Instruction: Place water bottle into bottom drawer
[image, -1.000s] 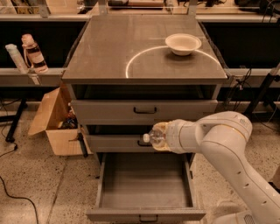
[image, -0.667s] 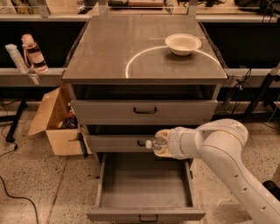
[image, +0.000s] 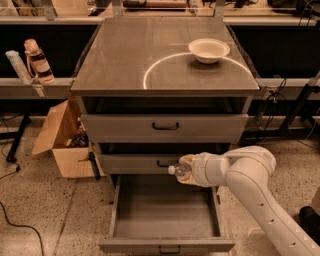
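Note:
The water bottle (image: 181, 170), clear with a white cap pointing left, lies sideways in my gripper (image: 186, 170). The gripper is shut on it at the end of my white arm, which comes in from the lower right. Bottle and gripper hang above the right rear of the bottom drawer (image: 165, 240), in front of the middle drawer's face. The bottom drawer is pulled fully open; its plain grey inside shows nothing in it. Most of the bottle's body is hidden by the gripper.
A white bowl (image: 208, 50) sits on the cabinet top (image: 150, 60). The top drawer (image: 165, 127) and middle drawer (image: 135, 162) are closed. An open cardboard box (image: 62, 142) stands on the floor at left. A pink-capped bottle (image: 39, 61) stands on the left shelf.
The gripper with the bottle has shifted slightly right and down, from in front of the middle drawer handle to over the open bottom drawer.

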